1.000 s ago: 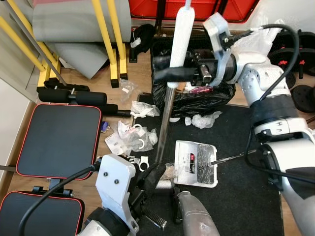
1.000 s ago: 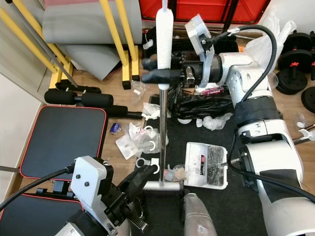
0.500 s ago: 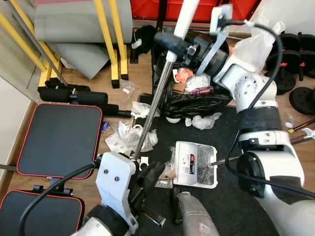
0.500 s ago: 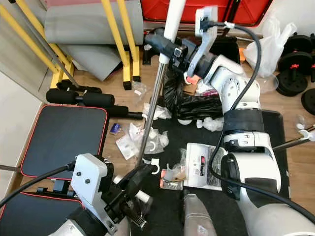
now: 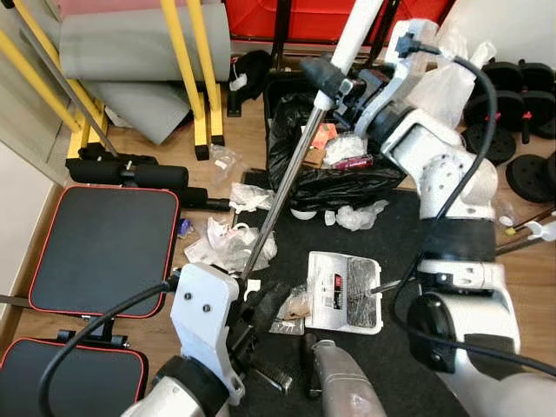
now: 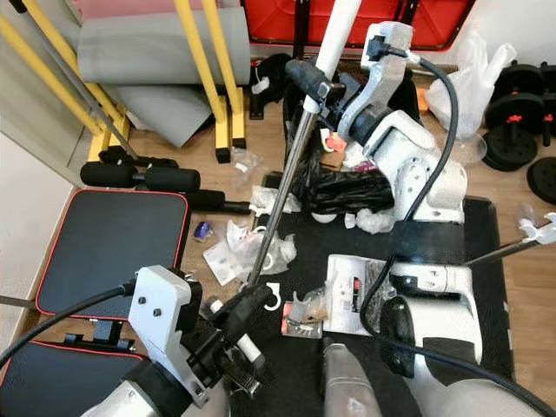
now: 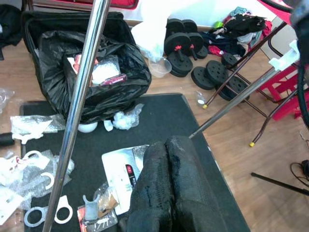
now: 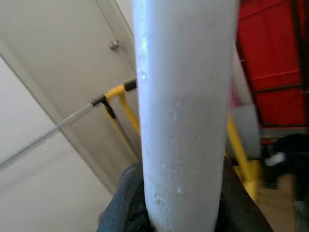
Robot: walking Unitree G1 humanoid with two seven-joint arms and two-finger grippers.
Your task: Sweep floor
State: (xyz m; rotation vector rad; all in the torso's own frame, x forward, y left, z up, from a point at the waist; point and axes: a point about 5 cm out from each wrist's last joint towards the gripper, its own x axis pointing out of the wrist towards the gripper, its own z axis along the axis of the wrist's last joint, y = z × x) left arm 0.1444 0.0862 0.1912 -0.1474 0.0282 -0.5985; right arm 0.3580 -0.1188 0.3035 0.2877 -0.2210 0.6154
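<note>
My right gripper point(image 5: 325, 73) is shut on the broom handle point(image 5: 282, 182), on the lower part of its white grip point(image 8: 181, 101), high over the black rubbish bag point(image 5: 334, 178). The metal pole slants down to the left, and its lower end is hidden behind my left gripper point(image 6: 257, 298). In the left wrist view that gripper's black fingers point(image 7: 159, 188) are pressed together, with the pole running beside them. A white dustpan point(image 5: 343, 291) with dark debris lies on the black mat point(image 5: 417, 347). Plastic wrappers and white rings point(image 5: 228, 245) litter the mat's edge.
Two padded bench cushions point(image 5: 102, 248) lie at my left, with yellow frame legs point(image 5: 198, 87) and a grey rolled mat behind them. Dumbbell weights point(image 5: 521, 95) stand at the right. The dustpan's thin metal handle point(image 5: 417, 276) points right.
My right gripper has swung the top of the broom farther away and to the right, so the pole leans more. Its lower end has slid left, away from the dustpan.
</note>
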